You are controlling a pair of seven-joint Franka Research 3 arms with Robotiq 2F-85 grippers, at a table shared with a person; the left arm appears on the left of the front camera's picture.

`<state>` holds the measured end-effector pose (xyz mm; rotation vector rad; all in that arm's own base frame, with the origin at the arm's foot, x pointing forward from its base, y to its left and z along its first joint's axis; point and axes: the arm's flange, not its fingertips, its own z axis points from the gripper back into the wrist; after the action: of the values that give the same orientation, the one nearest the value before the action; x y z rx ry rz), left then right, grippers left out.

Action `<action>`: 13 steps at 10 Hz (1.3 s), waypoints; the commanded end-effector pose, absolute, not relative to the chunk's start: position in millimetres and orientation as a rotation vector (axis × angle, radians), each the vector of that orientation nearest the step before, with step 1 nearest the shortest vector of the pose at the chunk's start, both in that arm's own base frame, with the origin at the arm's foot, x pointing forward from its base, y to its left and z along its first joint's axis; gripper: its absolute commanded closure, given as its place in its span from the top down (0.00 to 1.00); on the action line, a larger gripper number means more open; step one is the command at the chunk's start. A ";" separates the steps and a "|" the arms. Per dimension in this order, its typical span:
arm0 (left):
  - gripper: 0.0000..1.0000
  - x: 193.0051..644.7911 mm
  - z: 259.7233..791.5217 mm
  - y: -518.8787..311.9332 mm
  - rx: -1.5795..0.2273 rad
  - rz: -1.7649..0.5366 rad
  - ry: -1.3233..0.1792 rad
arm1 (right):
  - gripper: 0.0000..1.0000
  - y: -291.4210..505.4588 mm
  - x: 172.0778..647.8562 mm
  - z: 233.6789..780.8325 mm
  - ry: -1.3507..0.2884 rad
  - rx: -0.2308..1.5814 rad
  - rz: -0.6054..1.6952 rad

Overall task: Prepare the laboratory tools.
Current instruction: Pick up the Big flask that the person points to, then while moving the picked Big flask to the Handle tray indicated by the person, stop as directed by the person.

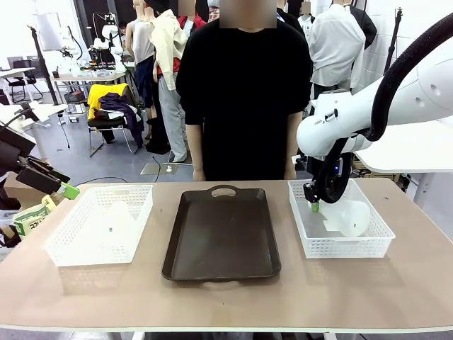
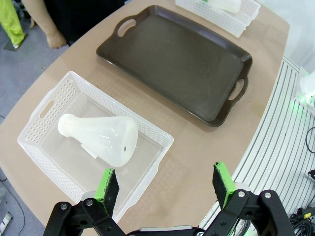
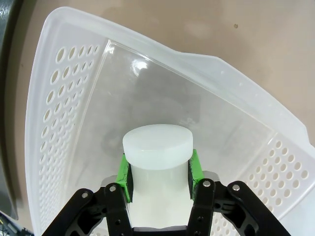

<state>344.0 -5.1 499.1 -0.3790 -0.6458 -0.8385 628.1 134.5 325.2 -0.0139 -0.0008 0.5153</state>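
Observation:
One frosted-white flask (image 2: 101,140) lies on its side in the left white mesh basket (image 2: 44,110), and shows faintly through the mesh as a flask (image 1: 117,216) in the front view. My left gripper (image 2: 166,186) hovers open, high above the table's left edge, its green pads (image 2: 107,189) apart with nothing between them. The other flask (image 3: 157,147) lies in the right basket (image 1: 375,237). My right gripper (image 3: 158,169) is shut on its neck just below the rim, and this gripper (image 1: 315,205) reaches down into the basket's left side with the flask body (image 1: 354,218) to its right.
A dark brown tray (image 1: 221,234) lies bare between the baskets. A person in black (image 1: 244,92) stands at the far edge behind it. A box (image 1: 28,219) sits off the table's left end.

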 end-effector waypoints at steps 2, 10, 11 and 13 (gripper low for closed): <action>1.00 343.9 498.4 -2.6 -0.378 -0.845 -0.645 | 0.00 135.5 629.3 324.6 -0.001 -0.023 0.521; 1.00 343.9 498.4 -2.6 -0.378 -0.845 -0.645 | 0.00 135.5 629.3 324.6 -0.001 -0.023 0.521; 1.00 343.9 498.4 -2.6 -0.378 -0.845 -0.645 | 0.00 135.5 629.3 324.6 -0.001 -0.023 0.521; 1.00 343.9 498.4 -2.6 -0.378 -0.845 -0.645 | 0.00 135.5 629.3 324.6 -0.001 -0.023 0.521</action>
<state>344.0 -5.1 499.1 -0.3790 -0.6458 -0.8385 628.1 134.7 325.1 -0.0137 -0.0007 0.5158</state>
